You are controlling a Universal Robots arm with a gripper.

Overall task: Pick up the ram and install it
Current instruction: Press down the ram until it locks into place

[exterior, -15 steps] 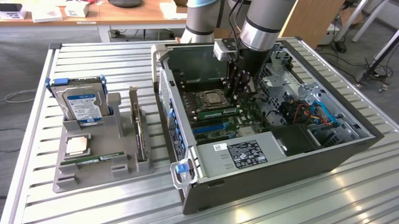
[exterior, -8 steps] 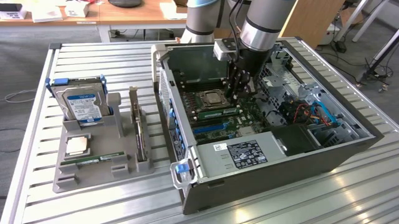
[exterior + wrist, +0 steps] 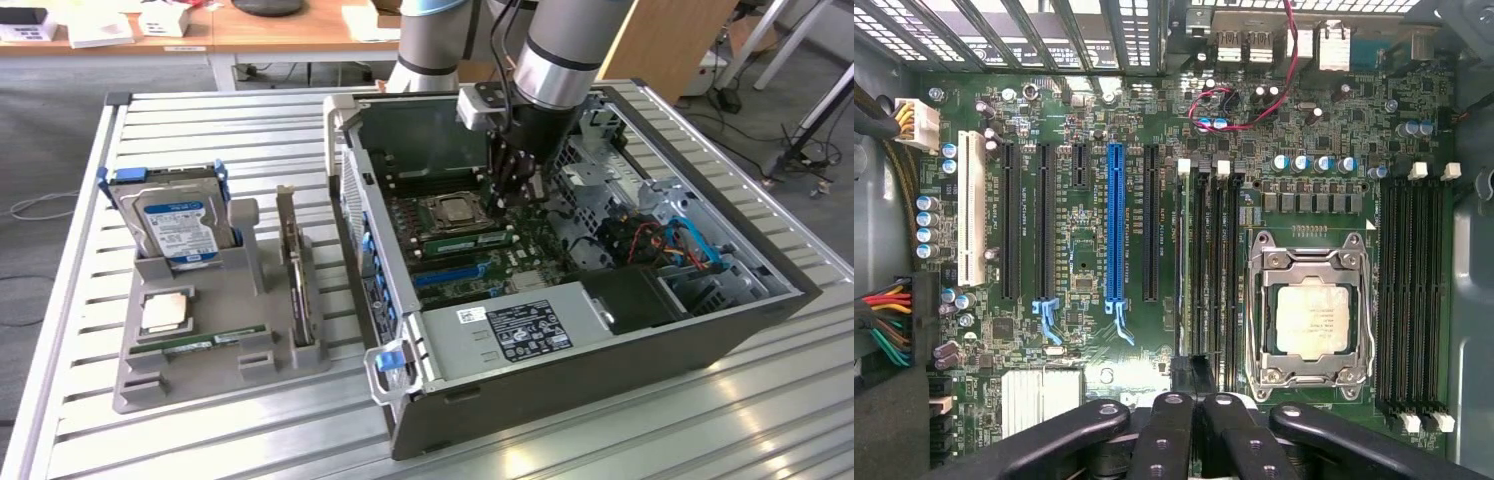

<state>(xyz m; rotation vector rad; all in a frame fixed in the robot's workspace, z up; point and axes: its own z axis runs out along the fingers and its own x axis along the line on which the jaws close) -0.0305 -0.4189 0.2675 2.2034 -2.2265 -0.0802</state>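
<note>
Wrist view showed the gripper (image 3: 1194, 410) with its fingers pressed together and nothing visibly pinched, poised near one end of the ram (image 3: 1188, 270). The ram stood edge-up in a memory slot just beside the processor socket (image 3: 1312, 315). Seating it well probably called for a straight downward push with the closed tips centred on that thin edge, kept off the socket and neighbouring slots, so the stick would not tilt.
</note>
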